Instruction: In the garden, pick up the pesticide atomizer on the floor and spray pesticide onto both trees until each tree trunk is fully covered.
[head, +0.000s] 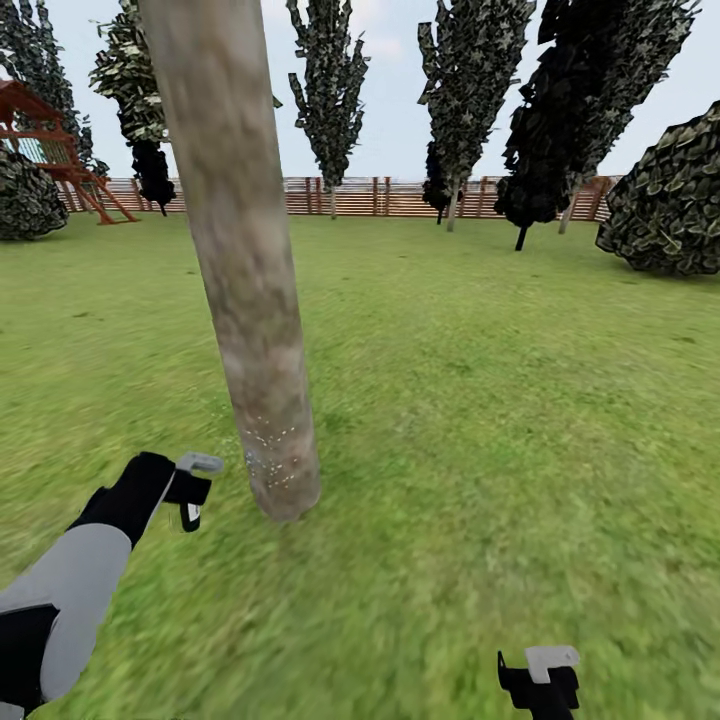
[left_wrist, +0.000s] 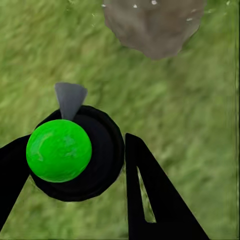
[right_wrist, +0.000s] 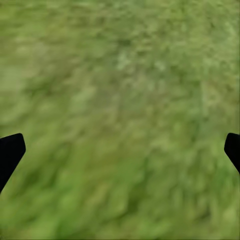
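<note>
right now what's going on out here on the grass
The robot's left gripper holds the pesticide atomizer, its nozzle aimed toward the base of a thick tree trunk. A scatter of white pesticide specks shows low on the trunk; the bark above looks bare, so coverage is far from complete. The right gripper hangs open and empty over the lawn.

tree trunk (head: 250, 300): rough mottled bark, matt | atomizer (left_wrist: 59, 150): glossy green plastic cap, matt black body | fence (head: 350, 197): slatted brown wood | left gripper (left_wrist: 75, 200): matt black
</note>
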